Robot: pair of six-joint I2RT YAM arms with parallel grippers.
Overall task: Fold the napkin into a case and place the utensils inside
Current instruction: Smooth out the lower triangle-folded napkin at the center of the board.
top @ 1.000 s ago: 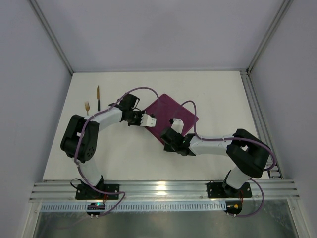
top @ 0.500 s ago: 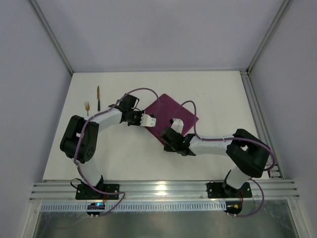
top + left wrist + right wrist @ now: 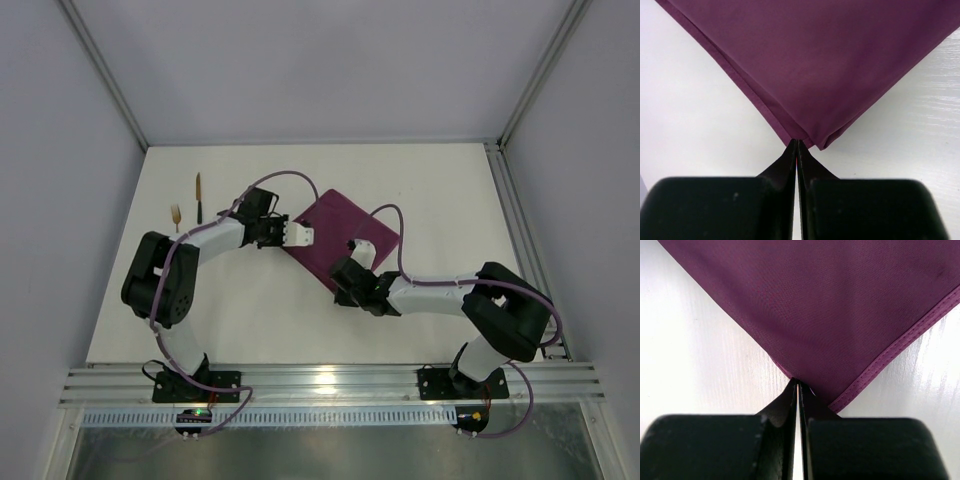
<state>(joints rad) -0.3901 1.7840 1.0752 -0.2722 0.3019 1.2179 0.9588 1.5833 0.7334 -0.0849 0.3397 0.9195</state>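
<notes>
Left gripper has its black jaws pressed together just above one corner of the soft, plain magenta-purple cloth napkin. That corner sits at the lower centre of the left wrist view. The right gripper is clamped on a neighbouring corner. The napkin lies as a tilted square at mid-frame on the white table.

The right gripper's bite looks shallow. A quick lift could pull a corner free, and the left edge seems doubled, so one layer might drop. Uneven pulls would skew the fold. The right arm's purple cable arches over the cloth and may drag it.

The small gold fork and small gold knife lie close together at upper left.
</notes>
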